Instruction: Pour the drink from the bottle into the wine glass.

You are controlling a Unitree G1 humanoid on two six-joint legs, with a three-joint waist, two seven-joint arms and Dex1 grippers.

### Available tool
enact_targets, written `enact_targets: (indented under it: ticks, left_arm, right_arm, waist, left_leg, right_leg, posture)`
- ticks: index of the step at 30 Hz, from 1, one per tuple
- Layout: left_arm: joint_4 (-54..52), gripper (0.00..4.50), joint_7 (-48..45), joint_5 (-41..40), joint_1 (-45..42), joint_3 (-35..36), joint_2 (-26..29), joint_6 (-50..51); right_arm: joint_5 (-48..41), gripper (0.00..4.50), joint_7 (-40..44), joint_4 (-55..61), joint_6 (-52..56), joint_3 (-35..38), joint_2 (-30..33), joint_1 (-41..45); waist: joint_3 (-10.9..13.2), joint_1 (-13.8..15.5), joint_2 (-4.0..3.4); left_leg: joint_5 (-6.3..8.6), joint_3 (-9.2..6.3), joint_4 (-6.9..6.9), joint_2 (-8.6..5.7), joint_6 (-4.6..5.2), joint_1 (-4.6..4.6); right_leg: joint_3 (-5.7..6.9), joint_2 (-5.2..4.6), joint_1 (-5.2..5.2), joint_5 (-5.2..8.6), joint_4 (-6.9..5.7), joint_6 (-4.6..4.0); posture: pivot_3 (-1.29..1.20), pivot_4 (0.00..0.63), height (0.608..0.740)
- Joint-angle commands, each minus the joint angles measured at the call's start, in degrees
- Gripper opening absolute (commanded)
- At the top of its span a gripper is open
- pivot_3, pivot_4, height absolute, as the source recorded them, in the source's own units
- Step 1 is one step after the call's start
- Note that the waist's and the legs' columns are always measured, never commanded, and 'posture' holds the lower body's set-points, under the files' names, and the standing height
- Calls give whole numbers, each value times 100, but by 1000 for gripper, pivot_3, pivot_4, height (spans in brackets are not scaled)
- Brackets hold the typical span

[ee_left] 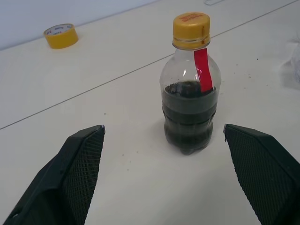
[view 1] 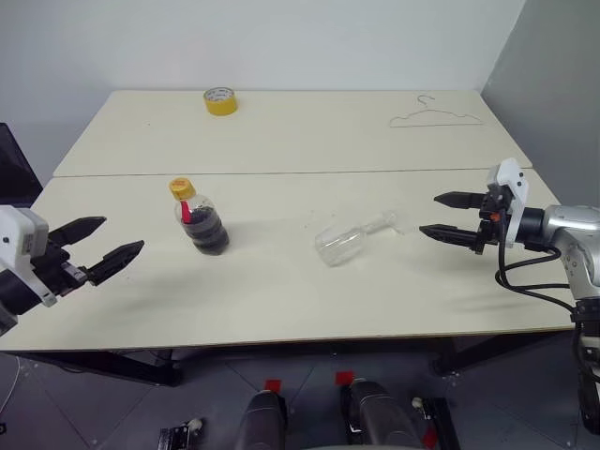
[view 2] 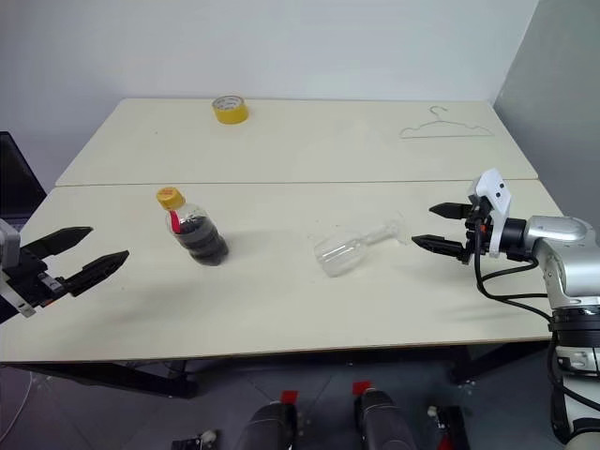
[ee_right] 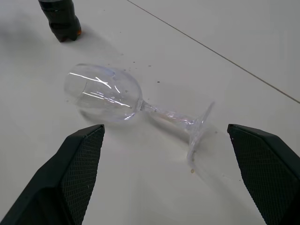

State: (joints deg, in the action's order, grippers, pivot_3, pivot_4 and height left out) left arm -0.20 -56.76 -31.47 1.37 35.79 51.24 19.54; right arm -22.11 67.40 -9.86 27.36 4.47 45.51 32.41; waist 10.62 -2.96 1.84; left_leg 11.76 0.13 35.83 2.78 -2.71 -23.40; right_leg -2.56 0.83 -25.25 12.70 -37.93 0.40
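A: What's on the worktop [view 1: 281, 309]?
B: From left: left claw [view 1: 105, 246] spread, empty; capped bottle [view 1: 200, 220] upright; glass [view 1: 349, 240] lying on its side; right claw [view 1: 448, 216] spread, empty.
A: Step?
B: Nothing grasped yet. Likely next: stand the glass, uncap.

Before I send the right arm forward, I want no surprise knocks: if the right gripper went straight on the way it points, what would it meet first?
Most likely the wine glass, lying on its side on the table: its foot and stem face the open right gripper. Depth is unclear.
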Motion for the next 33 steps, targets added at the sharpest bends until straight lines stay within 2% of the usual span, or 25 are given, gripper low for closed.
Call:
enact_targets:
  ticks: [1, 25, 33]
  left_arm:
    - [-70, 4295, 12, -36, -51, 47, -9, -90]
    - [-273, 4295, 83, -276, 39, 104, -156, 52]
    - [-482, 4295, 268, -256, 98, -42, -417, 115]
  right_arm:
    - [-137, 4500, -6, 155, -2, 194, 91, 70]
    - [-189, 4500, -1, 219, 9, 46, -53, 230]
    - [-288, 4500, 7, 409, 81, -53, -198, 222]
  waist:
    - [0, 0, 0]
    - [0, 1, 0]
    - [0, 2, 0]
  left_leg:
    - [0, 0, 0, 0, 0, 0]
    - [0, -1, 1, 0, 0, 0]
    - [0, 0, 4, 0, 0, 0]
  right_leg:
    - [0, 0, 0, 0, 0, 0]
    - [1, 1, 0, -1, -4, 1]
    - [-1, 1, 2, -1, -5, 2]
  posture:
    - [0, 150, 740]
    - [0, 150, 740]
    - [0, 150, 740]
